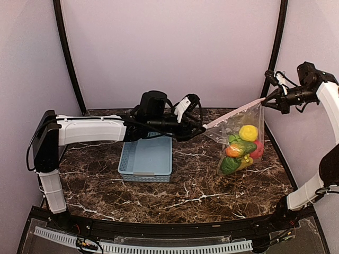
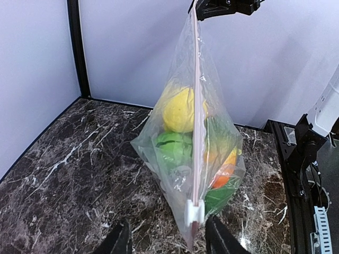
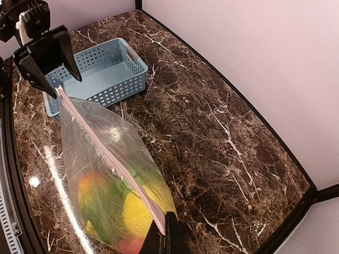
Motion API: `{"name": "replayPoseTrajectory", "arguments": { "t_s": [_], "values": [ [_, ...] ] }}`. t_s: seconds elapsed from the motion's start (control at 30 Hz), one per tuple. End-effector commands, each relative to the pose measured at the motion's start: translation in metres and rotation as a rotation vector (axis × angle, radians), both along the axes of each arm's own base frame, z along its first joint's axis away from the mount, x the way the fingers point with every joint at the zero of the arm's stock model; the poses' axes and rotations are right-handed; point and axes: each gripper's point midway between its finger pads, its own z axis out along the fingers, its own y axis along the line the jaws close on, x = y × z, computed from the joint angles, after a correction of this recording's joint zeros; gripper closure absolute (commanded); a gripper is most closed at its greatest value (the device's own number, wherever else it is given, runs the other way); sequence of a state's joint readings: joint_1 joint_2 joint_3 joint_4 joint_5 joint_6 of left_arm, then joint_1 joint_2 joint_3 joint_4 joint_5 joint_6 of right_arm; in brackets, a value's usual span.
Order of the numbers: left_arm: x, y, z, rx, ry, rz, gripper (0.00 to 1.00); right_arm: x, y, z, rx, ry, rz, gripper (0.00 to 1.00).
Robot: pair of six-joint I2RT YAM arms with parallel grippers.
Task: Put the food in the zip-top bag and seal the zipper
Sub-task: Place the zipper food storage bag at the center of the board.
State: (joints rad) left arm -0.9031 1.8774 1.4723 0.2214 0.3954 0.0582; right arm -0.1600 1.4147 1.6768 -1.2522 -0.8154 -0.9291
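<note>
The zip-top bag (image 1: 229, 132) hangs in the air over the right side of the table. Through it I see the food: a yellow lemon (image 2: 180, 108), a green melon (image 2: 172, 148), an orange-and-green mango and a pink-red ball (image 1: 258, 151). The pinkish zipper (image 2: 196, 106) runs taut along the top edge, with its white slider (image 2: 194, 211) at the left end. My right gripper (image 3: 167, 234) is shut on the zipper's right end and holds the bag up. My left gripper (image 2: 169, 241) is open, one finger on each side of the slider end, touching nothing.
A light blue slatted basket (image 1: 145, 157) stands on the marble table (image 1: 185, 185) under the left arm, with nothing in it. Pale walls close in the back and both sides. The bag's bottom hangs just above the table near the right edge.
</note>
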Motion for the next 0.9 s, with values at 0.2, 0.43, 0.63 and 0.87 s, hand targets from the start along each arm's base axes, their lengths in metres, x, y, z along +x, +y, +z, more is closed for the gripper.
{"name": "replayPoseTrajectory", "arguments": {
  "t_s": [0.2,0.43,0.63,0.87],
  "values": [
    [-0.005,-0.031,0.006,-0.096,0.005,-0.137,0.67,0.006,0.002,0.000,0.043,-0.012,0.001,1.00],
    [0.027,-0.030,0.033,-0.140,-0.148,-0.012,0.97,0.043,0.000,0.018,0.095,-0.051,-0.017,1.00],
    [0.052,-0.021,0.078,-0.146,-0.275,0.050,0.99,0.057,0.005,0.050,0.148,-0.144,0.015,1.00],
    [0.035,-0.019,0.037,-0.039,-0.211,-0.040,0.97,0.011,0.018,0.015,0.129,-0.250,0.101,1.00]
  ]
}}
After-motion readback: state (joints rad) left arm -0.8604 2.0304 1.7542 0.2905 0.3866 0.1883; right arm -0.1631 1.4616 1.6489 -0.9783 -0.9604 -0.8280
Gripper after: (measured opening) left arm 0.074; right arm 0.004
